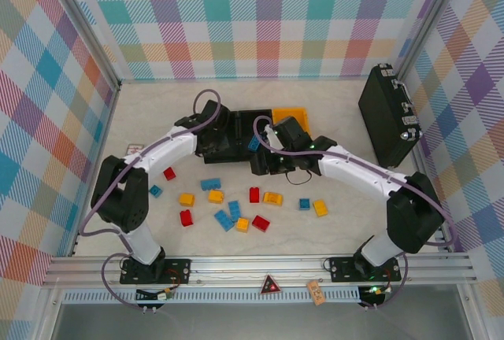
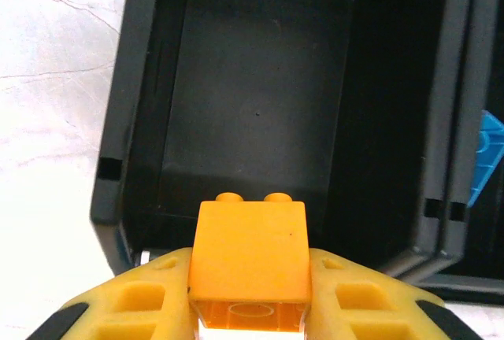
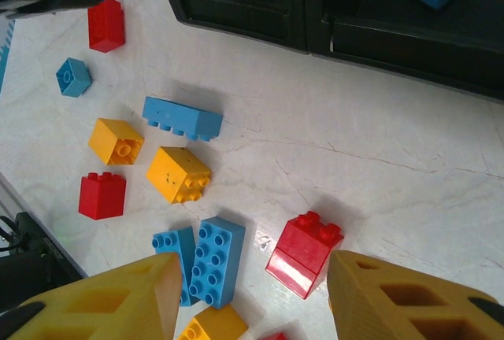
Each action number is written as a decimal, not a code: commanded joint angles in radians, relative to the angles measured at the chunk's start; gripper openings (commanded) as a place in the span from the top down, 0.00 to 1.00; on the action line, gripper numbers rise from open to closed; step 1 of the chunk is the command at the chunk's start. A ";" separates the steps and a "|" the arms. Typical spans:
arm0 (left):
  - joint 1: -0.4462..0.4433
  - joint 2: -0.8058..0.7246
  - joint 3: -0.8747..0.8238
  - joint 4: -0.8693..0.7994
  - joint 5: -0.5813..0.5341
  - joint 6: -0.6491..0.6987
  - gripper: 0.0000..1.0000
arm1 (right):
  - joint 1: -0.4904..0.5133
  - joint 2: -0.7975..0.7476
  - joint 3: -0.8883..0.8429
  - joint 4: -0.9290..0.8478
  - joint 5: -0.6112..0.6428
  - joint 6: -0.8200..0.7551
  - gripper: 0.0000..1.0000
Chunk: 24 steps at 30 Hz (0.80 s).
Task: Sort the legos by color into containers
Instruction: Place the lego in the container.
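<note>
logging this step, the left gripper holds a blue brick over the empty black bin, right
Not quite: the brick in the left gripper is yellow-orange, not blue. The left wrist view shows it held over the empty black bin.

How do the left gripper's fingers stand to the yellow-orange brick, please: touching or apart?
Touching. The left wrist view shows the left gripper shut on the yellow-orange brick, both fingers pressed flush against its sides.
</note>
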 commanded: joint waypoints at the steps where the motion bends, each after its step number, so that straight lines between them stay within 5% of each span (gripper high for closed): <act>1: -0.006 0.035 0.038 -0.010 0.008 0.032 0.70 | -0.003 -0.036 -0.014 0.001 0.016 0.012 0.48; 9: -0.008 0.104 0.073 -0.008 -0.010 0.045 0.67 | -0.003 -0.028 -0.011 0.005 0.020 0.007 0.48; 24: -0.018 0.022 0.063 -0.017 -0.036 0.044 0.44 | -0.009 -0.045 -0.012 -0.014 0.065 0.009 0.44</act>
